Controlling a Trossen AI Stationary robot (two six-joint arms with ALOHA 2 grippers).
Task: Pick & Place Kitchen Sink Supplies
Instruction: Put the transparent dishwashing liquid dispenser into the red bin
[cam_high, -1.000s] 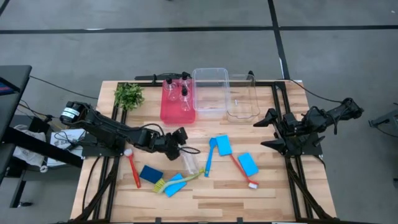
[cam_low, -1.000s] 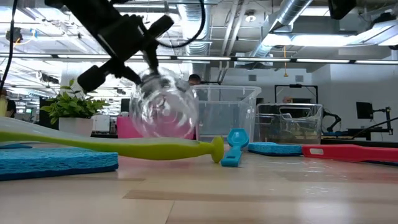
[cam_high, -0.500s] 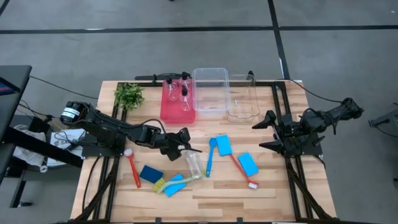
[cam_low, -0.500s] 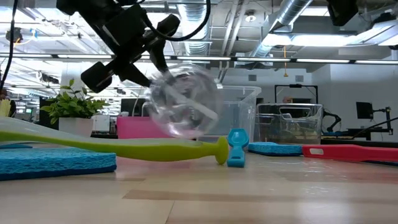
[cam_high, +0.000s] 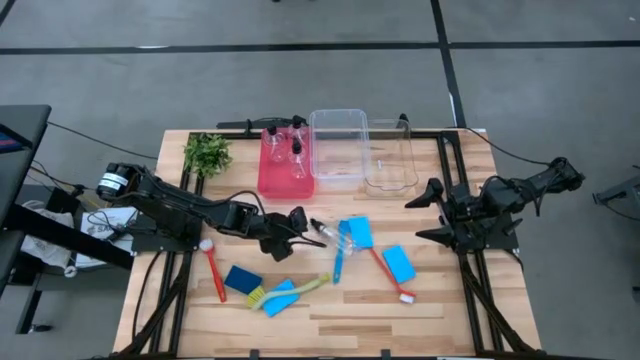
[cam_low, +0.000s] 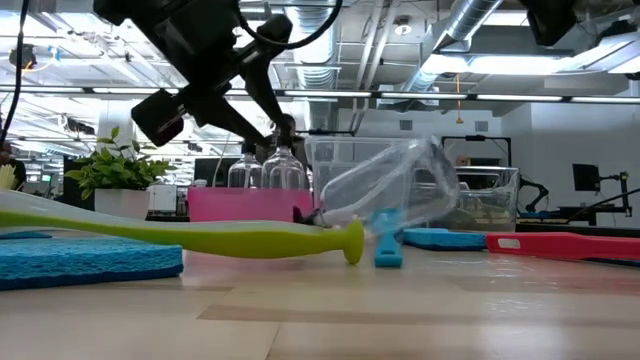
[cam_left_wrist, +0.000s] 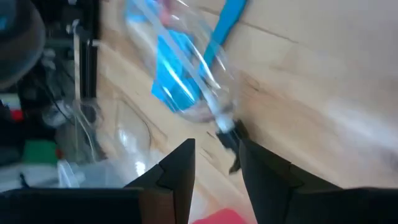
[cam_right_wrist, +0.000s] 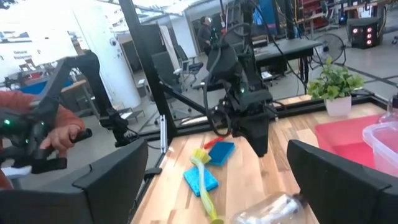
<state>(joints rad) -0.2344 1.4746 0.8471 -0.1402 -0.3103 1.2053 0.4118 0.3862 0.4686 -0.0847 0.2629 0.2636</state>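
Clear bottle (cam_high: 333, 233) lies just beyond the parted left claw (cam_high: 300, 232).

Robotics lab, exposed ceiling ducts (cam_low: 470, 30), monitors on desks (cam_low: 585, 178), other rigs behind

From my overhead, the clear bottle (cam_high: 333, 236) at centre frame is readable against the wood and I can make out its outline. In my left wrist feed it's a smeared streak, its far end cut by the top edge. The left gripper (cam_high: 297, 227) hides its fingertips from above. Low camera: the red brush (cam_low: 560, 245) runs off the right edge.
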